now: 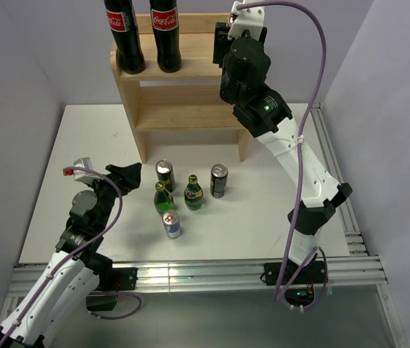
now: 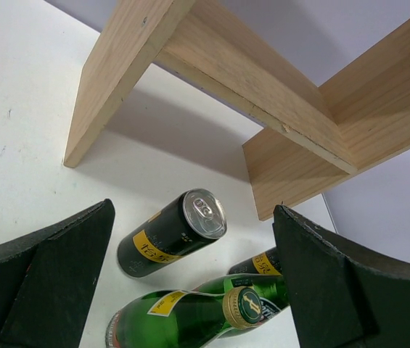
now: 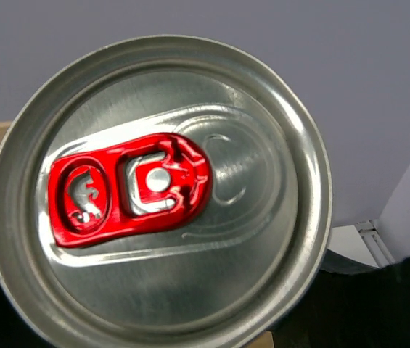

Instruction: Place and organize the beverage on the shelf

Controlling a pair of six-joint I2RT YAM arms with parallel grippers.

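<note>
The wooden shelf (image 1: 183, 109) stands at the back, with two Coca-Cola bottles (image 1: 125, 36) on the left of its top tier. My right gripper (image 1: 223, 36) is over the right of the top tier, shut on a can with a red tab (image 3: 157, 196). That can fills the right wrist view and is hidden under the arm in the top view. My left gripper (image 1: 128, 176) is open and empty, just left of a black-and-yellow can (image 1: 164, 172). In the left wrist view this can (image 2: 168, 243) stands ahead between the fingers (image 2: 45, 275).
On the table in front of the shelf stand two green bottles (image 1: 163, 197) (image 1: 194, 193), a second black-and-yellow can (image 1: 219, 180) and a silver can (image 1: 171, 225). The shelf's lower tier and side panel (image 2: 117, 80) show in the left wrist view. Purple walls close in on both sides.
</note>
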